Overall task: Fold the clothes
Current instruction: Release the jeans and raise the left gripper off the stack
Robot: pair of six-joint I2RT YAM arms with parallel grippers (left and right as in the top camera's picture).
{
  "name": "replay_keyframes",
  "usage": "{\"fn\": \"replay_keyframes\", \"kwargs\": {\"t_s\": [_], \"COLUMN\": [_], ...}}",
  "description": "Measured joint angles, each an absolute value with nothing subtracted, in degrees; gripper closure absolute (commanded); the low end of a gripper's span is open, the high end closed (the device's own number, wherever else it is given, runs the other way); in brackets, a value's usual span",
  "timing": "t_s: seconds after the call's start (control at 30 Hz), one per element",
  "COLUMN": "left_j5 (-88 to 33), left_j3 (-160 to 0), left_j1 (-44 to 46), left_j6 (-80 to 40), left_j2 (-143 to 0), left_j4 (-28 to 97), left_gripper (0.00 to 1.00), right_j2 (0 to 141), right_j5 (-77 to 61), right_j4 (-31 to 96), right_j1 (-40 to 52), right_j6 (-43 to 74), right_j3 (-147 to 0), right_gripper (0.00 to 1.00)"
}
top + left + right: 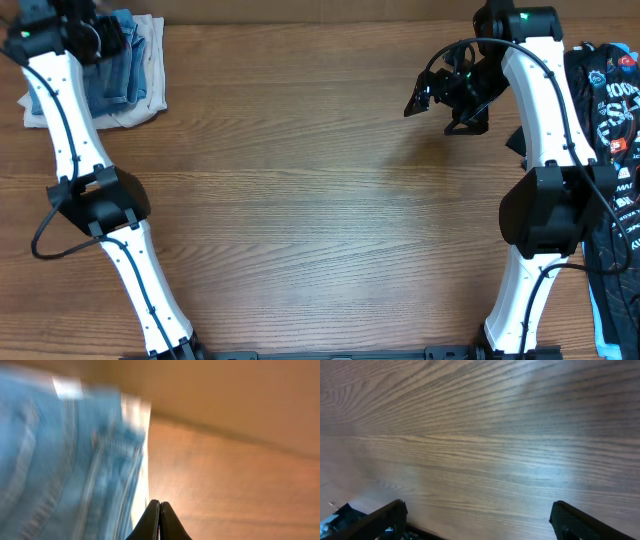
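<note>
Folded light-blue denim jeans lie in a stack at the table's far left corner, on a pale garment. My left gripper is shut and empty, its tips just past the edge of the jeans, which look blurred in the left wrist view. In the overhead view the left wrist sits over the stack. My right gripper is open wide and empty, held above bare wood at the far right; its fingers frame only table. A black printed tee lies at the right edge.
The wooden table spreads between both arms. The right arm's white links stand next to the black tee. A pale-blue strip shows at the lower right edge.
</note>
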State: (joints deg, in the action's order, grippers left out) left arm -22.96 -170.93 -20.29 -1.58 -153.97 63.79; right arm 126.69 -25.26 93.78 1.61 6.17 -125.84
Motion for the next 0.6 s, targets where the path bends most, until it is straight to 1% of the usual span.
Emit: {"fn": "replay_keyframes", "kwargs": {"t_s": [0.13,0.23,0.37,0.6], "left_j5": [-20.45,-18.59,-17.30,-14.20], "left_j3": [-172.03,-169.07,-160.29,-142.28], "left_j1": [-20.29,-20.29,-20.29,-20.29], "left_j6": [-2.90,-3.36,-3.95,-4.36], "left_j2": [-151.89,-150.95,-150.54,-150.54], "left_j4": [55.83,49.04,40.42,30.15], "left_gripper": [0.96,0.96,0.96,0.94], "right_j2": [126.69,126.69,126.69,126.69], "right_j5": [-25.23,-25.26,-25.26,-25.23], "right_j4": [93.06,93.03,93.03,93.25], "right_j1": [1.58,1.58,1.58,1.58], "right_j6": [6.17,6.20,6.17,6.17], "right_j3": [-125.84,-125.84,-125.84,-125.84], "right_gripper": [0.04,0.04,0.04,0.04]}}
